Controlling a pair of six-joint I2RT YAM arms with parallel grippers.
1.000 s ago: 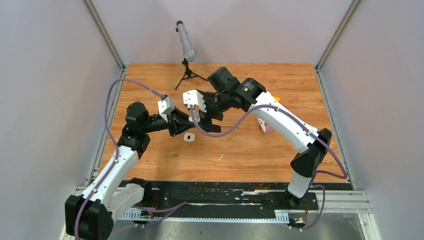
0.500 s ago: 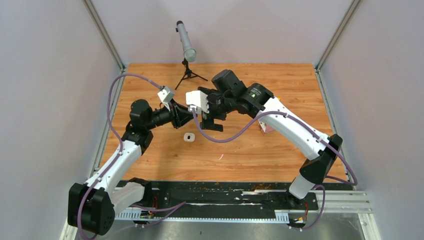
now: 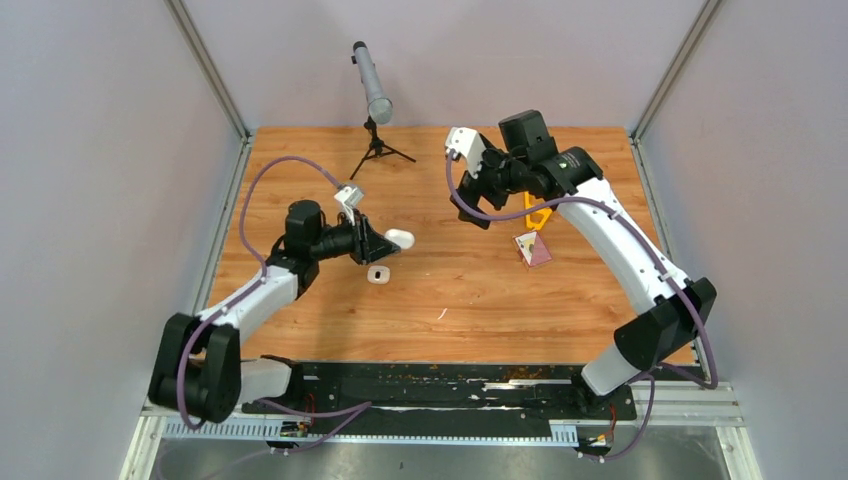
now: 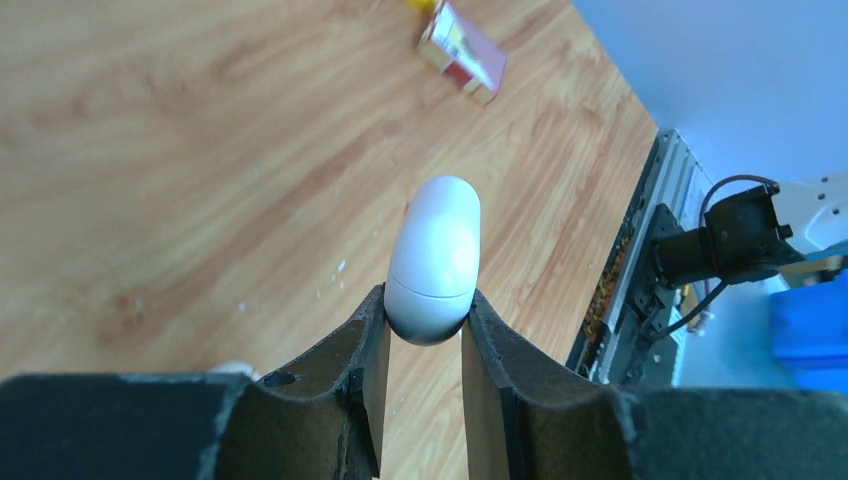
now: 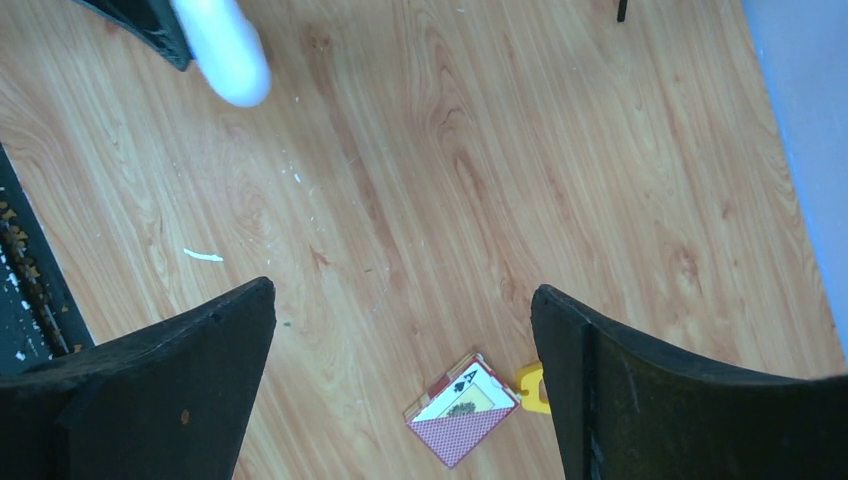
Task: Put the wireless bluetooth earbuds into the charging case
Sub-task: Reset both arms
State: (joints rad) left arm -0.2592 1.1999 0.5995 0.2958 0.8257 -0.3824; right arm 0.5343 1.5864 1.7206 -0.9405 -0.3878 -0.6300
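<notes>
Top external. Holds closed white charging case (image 3: 399,238) clamped in left tool (image 3: 388,241), above the tabletop (image 3: 600,330), left of centre, free end pointing toward right edge. Shows small white object (image 3: 378,274) lying on the wood just on the near-edge side of case; too small to call case or bud. Shows thin white sliver (image 3: 441,314) closer to near edge. Has right tool (image 3: 474,208) spread wide, gripping nothing, up toward far edge, well apart from case. Also shows card pack (image 3: 532,249) and yellow item (image 3: 538,212) toward right edge, close together, and grey tube on tripod (image 3: 375,90) at far edge.

Left wrist. Pinches case (image 4: 437,250) by one rounded end between both fingers (image 4: 362,345), lid seam just past the pads. Catches card pack (image 4: 460,50) well apart on the wood.

Right wrist. Shows jaws of right tool (image 5: 402,292) wide apart, nothing between. Looks down on card pack (image 5: 462,408), yellow item (image 5: 533,388) touching it, sliver (image 5: 203,256), and case (image 5: 225,45) at edge of view. Cannot make out earbuds in any view.
</notes>
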